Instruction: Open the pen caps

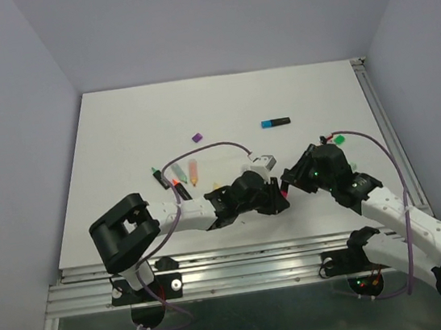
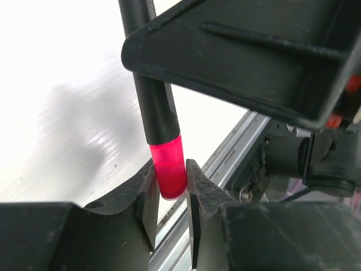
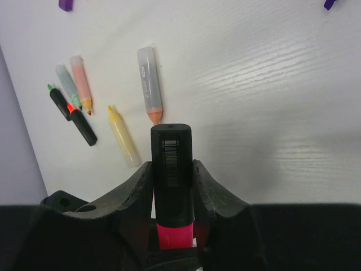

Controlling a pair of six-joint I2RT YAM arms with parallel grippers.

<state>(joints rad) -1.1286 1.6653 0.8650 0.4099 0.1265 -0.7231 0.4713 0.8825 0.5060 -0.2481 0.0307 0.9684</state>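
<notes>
Pink plastic is pinched in my left tool (image 2: 171, 176): the jaws are almost together, clenched on the pink cap (image 2: 166, 161) of a black pen (image 2: 158, 107), with a finger pressing it on each side. My right tool (image 3: 171, 165) is clenched as well, grasping the same pen round its black barrel. The barcode label faces the right wrist camera and the blunt end pokes out past the fingertips.

The cap is still seated on the pen. It is glossy, slightly see-through and bright against the dark barrel. The two tools meet over the near middle of the surface (image 1: 119, 137), with the pen between them.

Farther out lie a loose purple cap (image 1: 197, 136) and a blue cap (image 1: 266, 124) still on its pen. On my left, several uncapped pens (image 3: 124, 138) lie close together, some black and some pastel. White and matt, the surface has a metal rail (image 1: 240, 253) along its near edge and pale grey walls (image 1: 3, 120) around it.
</notes>
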